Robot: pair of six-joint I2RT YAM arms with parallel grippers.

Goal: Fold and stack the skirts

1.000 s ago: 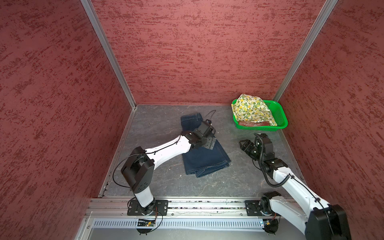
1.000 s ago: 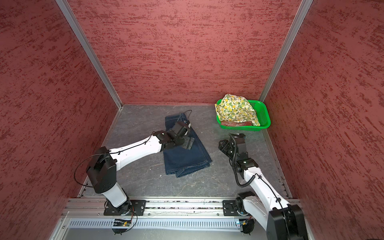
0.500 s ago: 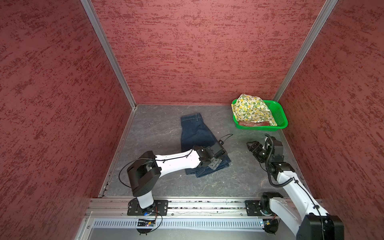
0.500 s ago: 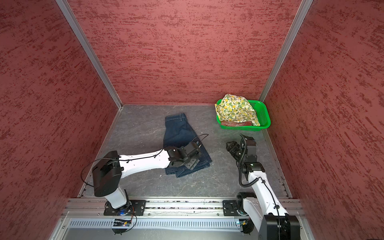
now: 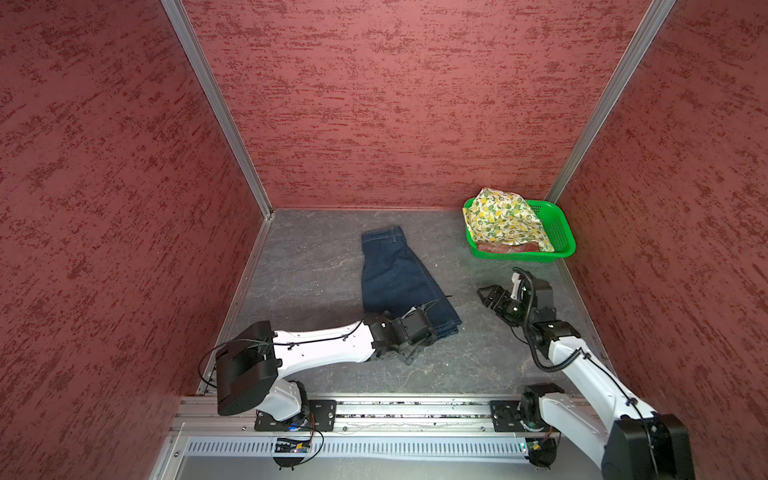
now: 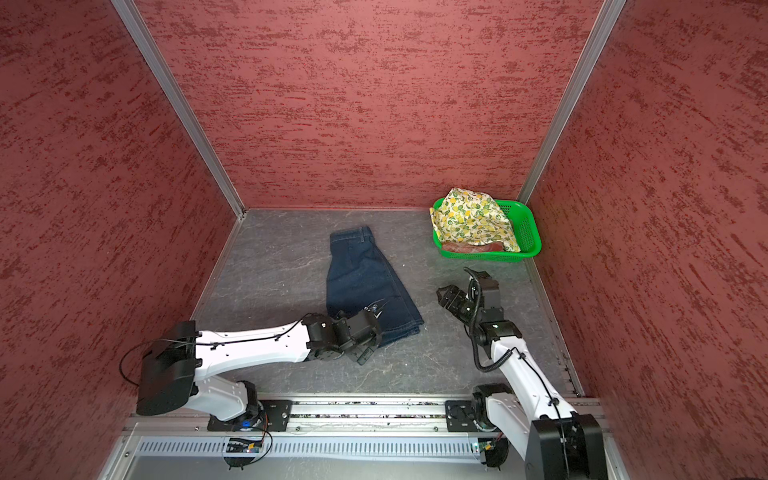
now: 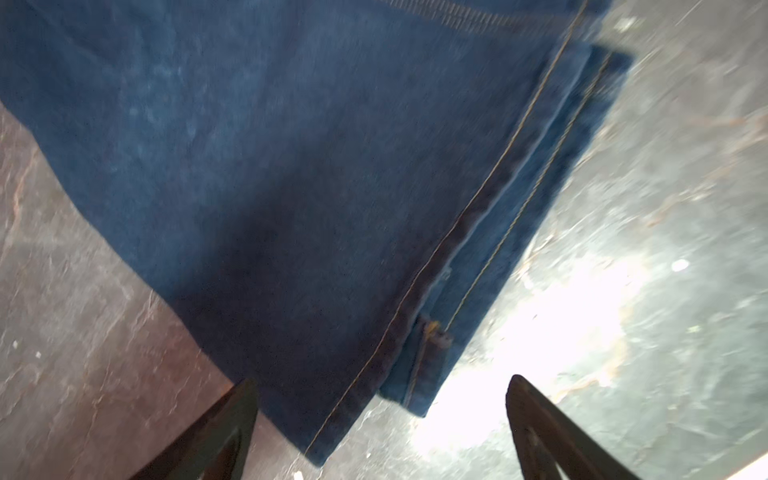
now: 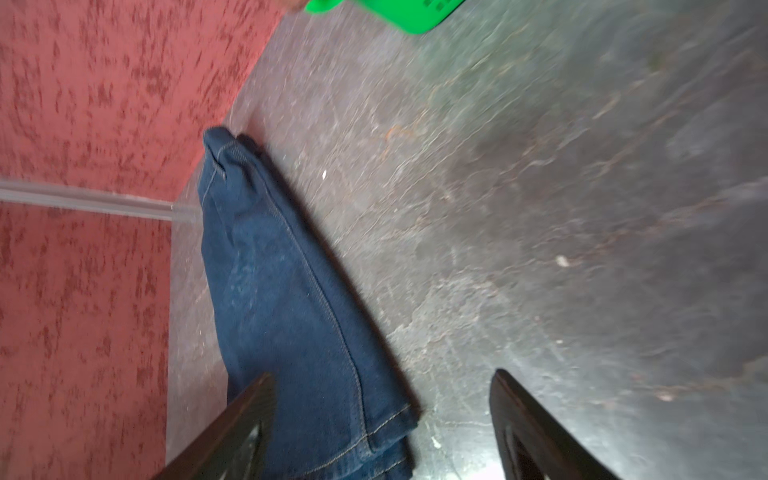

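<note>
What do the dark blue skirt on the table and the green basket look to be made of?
Dark blue skirt: looks like denim, a matte indigo weave with tan contrast stitching along the seams and hem. Green basket: most likely moulded plastic, smooth and uniformly bright green, with walls perforated in a regular grid.

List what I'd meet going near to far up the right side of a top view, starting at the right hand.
Right hand, open → green basket, near wall → rust-red skirt, only a strip showing → lemon-print skirt, heaped over it.
</note>
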